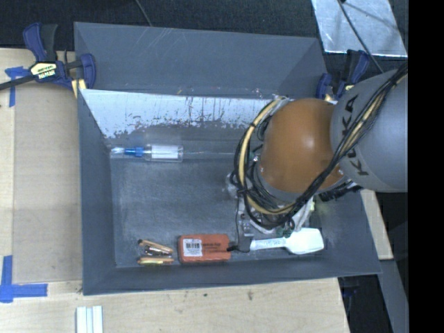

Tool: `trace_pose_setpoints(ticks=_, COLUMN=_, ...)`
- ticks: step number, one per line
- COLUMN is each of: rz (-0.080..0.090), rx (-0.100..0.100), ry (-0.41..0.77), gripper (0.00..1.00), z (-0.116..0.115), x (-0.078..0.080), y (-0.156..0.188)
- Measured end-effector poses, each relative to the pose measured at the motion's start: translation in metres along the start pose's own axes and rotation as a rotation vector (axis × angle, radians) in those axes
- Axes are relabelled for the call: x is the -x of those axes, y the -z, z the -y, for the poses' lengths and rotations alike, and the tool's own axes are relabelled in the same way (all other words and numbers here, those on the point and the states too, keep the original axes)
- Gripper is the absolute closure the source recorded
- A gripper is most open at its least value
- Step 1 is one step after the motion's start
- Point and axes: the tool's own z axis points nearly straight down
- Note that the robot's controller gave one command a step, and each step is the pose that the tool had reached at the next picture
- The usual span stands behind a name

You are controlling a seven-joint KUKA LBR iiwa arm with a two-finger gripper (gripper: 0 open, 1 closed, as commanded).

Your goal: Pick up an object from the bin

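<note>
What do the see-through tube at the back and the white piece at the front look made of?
Tube: likely clear glossy plastic; the bin shows through it, with a blue end. White piece: probably smooth plastic, evenly white with a soft sheen.

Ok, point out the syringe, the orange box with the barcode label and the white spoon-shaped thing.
syringe point(161, 152): camera view, on its clear barrel.
orange box point(215, 245): camera view, on its orange face beside the label.
white spoon-shaped thing point(305, 241): camera view, on its broad end.
</note>
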Motion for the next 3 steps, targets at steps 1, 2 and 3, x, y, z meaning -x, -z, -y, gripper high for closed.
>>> trace_pose_setpoints(ticks=1, rz=0.009, rx=0.001, ry=-0.002, gripper=0.0, z=0.0, x=0.002, y=0.004)
trace_pose_setpoints(ticks=2, rz=0.009, rx=0.001, ry=0.002, gripper=0.0, z=0.0, x=0.002, y=0.003)
trace_pose_setpoints(ticks=3, rz=-0.002, rx=-0.001, ry=0.077, gripper=0.0, z=-0.014, x=0.011, y=0.005)
